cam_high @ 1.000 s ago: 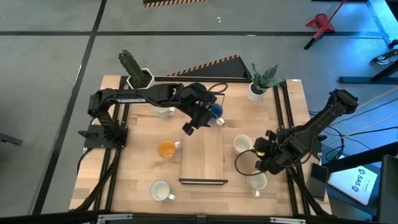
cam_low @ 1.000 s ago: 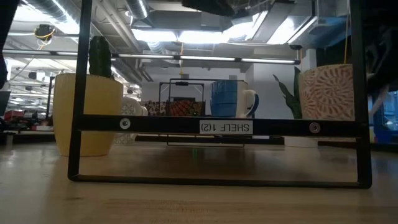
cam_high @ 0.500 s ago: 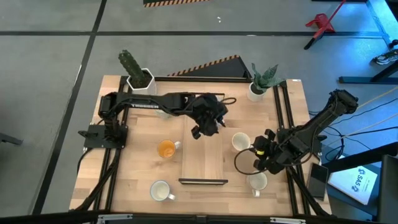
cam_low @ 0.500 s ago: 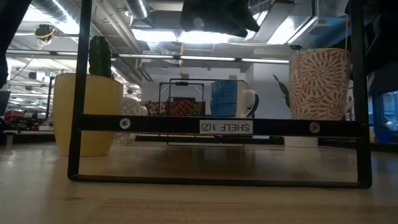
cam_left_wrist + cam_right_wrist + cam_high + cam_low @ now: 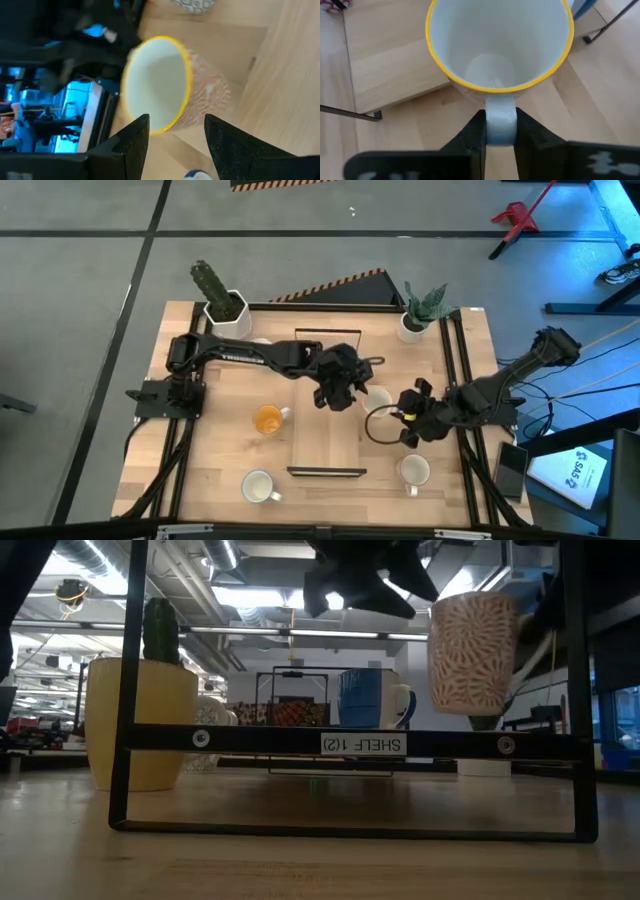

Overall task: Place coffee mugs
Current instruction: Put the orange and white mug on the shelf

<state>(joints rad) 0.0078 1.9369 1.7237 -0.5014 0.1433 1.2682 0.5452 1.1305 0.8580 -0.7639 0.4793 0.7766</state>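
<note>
Right end effector pinches the handle of the yellow-rimmed, orange-patterned ceramic mug: rigid, breakable, likely swings. Left end effector hovers partly open.

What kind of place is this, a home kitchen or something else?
Probably a robotics lab or workshop, not a kitchen. The wooden table stands on a bare grey floor, a metal rack labelled as a shelf sits on it, and the low view shows exposed ceiling ducts and strip lights behind.
</note>
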